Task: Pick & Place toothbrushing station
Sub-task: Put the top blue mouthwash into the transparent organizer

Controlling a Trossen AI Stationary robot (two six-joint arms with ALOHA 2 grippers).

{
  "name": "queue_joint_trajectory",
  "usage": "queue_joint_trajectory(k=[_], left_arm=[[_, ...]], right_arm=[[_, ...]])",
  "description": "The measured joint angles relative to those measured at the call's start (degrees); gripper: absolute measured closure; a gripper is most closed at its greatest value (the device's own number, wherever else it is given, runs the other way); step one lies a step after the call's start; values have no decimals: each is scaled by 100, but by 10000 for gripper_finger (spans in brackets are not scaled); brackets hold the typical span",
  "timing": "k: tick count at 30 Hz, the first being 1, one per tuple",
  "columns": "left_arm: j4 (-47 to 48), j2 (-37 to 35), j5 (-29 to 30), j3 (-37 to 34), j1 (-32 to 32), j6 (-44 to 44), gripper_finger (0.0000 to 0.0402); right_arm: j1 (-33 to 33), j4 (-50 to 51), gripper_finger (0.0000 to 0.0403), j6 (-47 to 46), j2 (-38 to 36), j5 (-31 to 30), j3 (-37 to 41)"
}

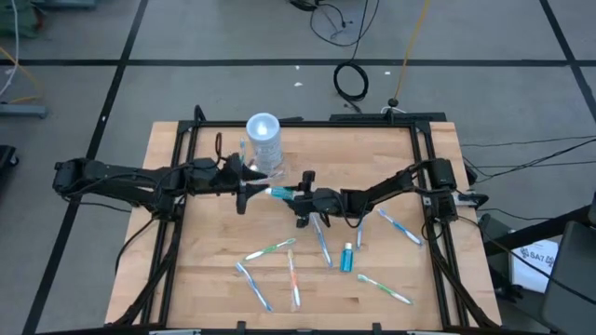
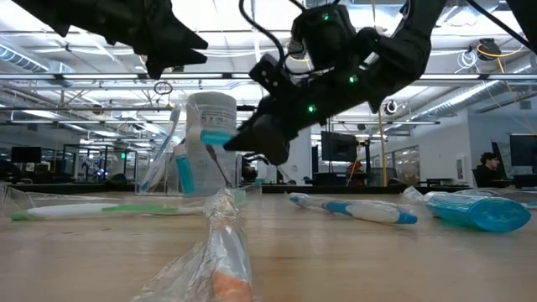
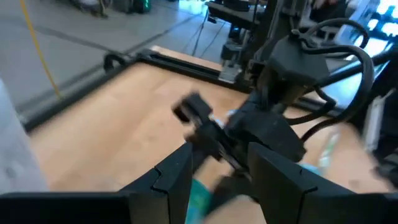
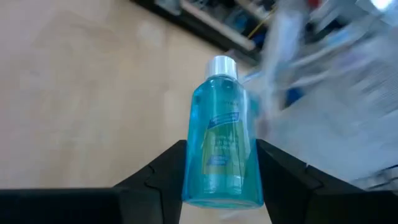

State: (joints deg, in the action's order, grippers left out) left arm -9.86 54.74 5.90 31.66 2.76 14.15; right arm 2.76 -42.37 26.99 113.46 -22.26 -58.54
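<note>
- Nearest in the low view, at the bottom centre of the frame, a crinkled clear plastic wrapper with an orange-and-white toothbrush inside [image 2: 222, 252] lies on the wooden tabletop [image 2: 352, 268].
- Farther back, a white and blue toothbrush [image 2: 352, 208] lies right of centre, and a teal bottle lying on its side [image 2: 474, 210] sits at the right edge.
- In the high view more loose thin toothbrushes [image 1: 270, 249] are scattered across the lower middle of the tabletop, along with a small teal bottle lying on its side.
- The right pincer [image 1: 296, 194], at frame centre in the high view, is clamped on a small teal bottle with a white cap [image 4: 219, 146]; the right wrist view shows the bottle squeezed between both dark fingers.
- The left pincer [image 1: 250, 180] sits just left of it, fingers spread in the left wrist view with nothing clearly held between them.
- The toothbrushing station, a tall clear plastic cylinder with a pale round top and a low clear tray part [image 1: 264, 141], stands upper centre in the high view, just beyond both pincers.
- Judged from this, loading is under way: the bottle is near the station but not yet in it, and most brushes are left on the tabletop.
</note>
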Motion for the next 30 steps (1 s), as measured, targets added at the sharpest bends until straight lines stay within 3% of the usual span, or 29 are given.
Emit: queue_joint_trajectory(k=[3,12,18,24,30], left_arm=[[219,0,8,0,-109,696,243],[1060,0,198,0,-346,1558,243],[1249,0,574,-2,-520,1422,243],[1528,65,298,-2,-753,1950,243],[1107,199,312,-7,-813,2158,243]], right_arm=[[8,-176,238,796,-2,-333,-2],[188,-911,238,1929,0,-111,-2],[223,-956,237,1622,1,934,-2],[208,-1107,237,1571,1,666,-2],[251,-1329,237,1546,-2,581,-9]])
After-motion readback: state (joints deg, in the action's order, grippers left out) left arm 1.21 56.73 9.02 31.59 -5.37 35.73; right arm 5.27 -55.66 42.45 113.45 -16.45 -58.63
